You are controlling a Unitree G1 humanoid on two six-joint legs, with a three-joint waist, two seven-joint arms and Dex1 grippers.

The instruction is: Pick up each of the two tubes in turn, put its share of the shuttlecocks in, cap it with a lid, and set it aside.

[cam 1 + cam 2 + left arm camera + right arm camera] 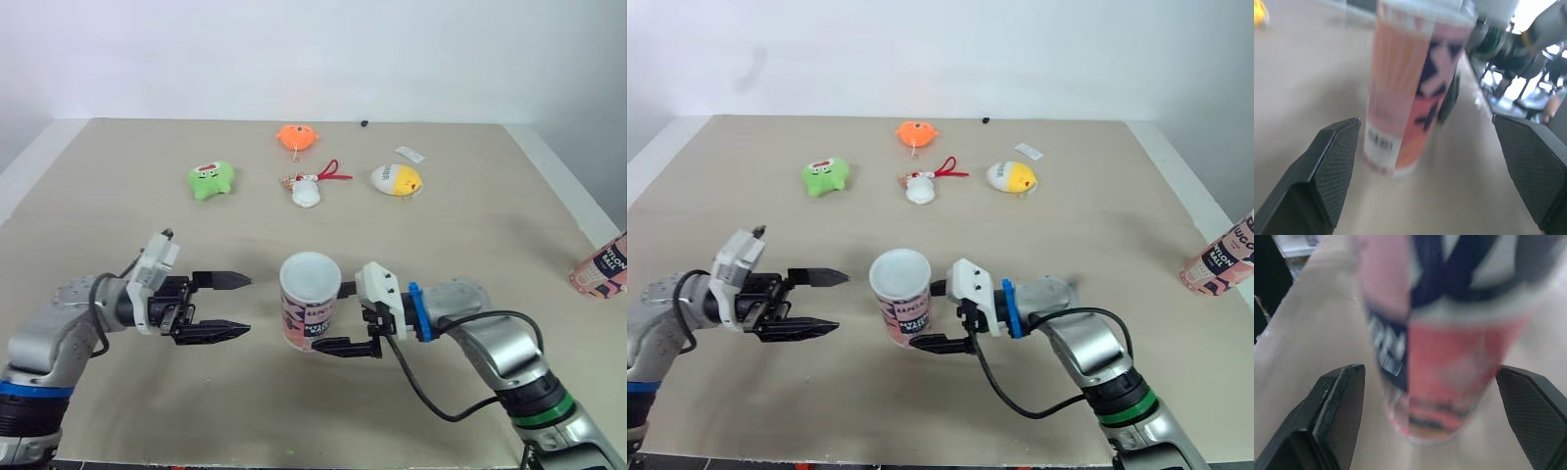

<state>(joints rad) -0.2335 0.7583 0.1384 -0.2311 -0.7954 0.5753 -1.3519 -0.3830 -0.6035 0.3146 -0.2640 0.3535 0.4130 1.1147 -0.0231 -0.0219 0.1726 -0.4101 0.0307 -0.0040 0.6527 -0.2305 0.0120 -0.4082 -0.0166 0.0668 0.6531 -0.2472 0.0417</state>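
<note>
A pink and white tube with dark lettering stands upright at the table's middle front, a white lid on top. My right gripper is open, one finger on each side of the tube's lower part; in the right wrist view the tube sits between the fingers with gaps on both sides. My left gripper is open a short way to the tube's left, pointing at it and holding nothing. A second pink tube stands tilted at the table's far right edge.
Small plush toys lie toward the back: a green one, an orange one, a white one with a red cord, and a yellow one. A white tag lies near the yellow toy. Bare table separates them from the grippers.
</note>
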